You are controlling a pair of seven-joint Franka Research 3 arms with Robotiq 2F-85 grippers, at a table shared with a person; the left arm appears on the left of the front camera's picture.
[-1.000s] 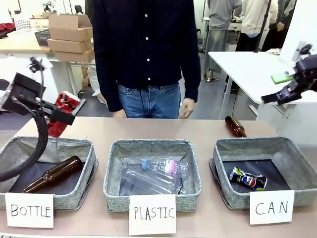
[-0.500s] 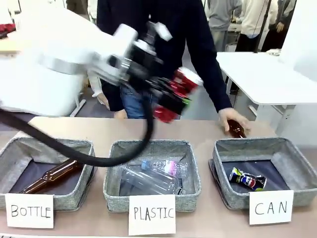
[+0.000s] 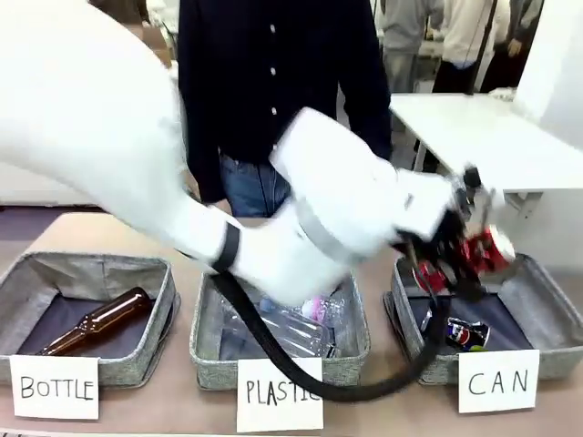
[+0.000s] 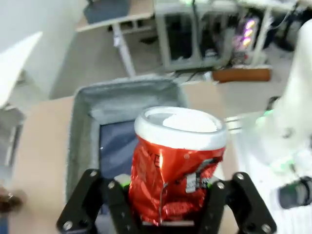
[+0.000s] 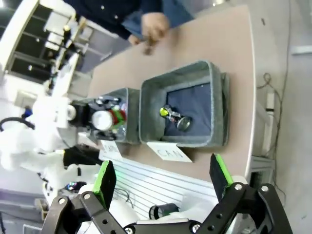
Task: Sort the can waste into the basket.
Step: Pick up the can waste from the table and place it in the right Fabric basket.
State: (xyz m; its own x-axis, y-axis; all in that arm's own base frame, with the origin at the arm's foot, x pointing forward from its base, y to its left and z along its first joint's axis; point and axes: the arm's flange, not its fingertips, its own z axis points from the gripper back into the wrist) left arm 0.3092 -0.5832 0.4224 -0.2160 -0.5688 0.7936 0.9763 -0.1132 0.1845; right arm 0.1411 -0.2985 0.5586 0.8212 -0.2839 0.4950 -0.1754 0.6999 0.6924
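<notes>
My left gripper [image 4: 165, 197] holds the red can [image 4: 178, 165] tight, standing up between my fingers, with the basket [image 3: 545, 296] just below it at the front view's right.

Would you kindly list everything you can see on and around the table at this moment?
Baskets: three, grey, in a row: bottle basket at picture left, plastic basket in the middle, can basket at picture right.
Cards: three, white, one fronting each basket.
Brown bottles: two, brown, one lying in the bottle basket, one in the person's hand.
Plastic bottles: seemingly two, clear, in the plastic basket.
Dark can: one, dark blue with yellow, lying in the can basket.
Red can: one, red with a pale top, crushed, held above the can basket.
Table: one, tan.
Person: one, dark shirt, blue jeans, far side.
Left gripper: shut on the red can.
Right gripper: open, high above the table.
</notes>
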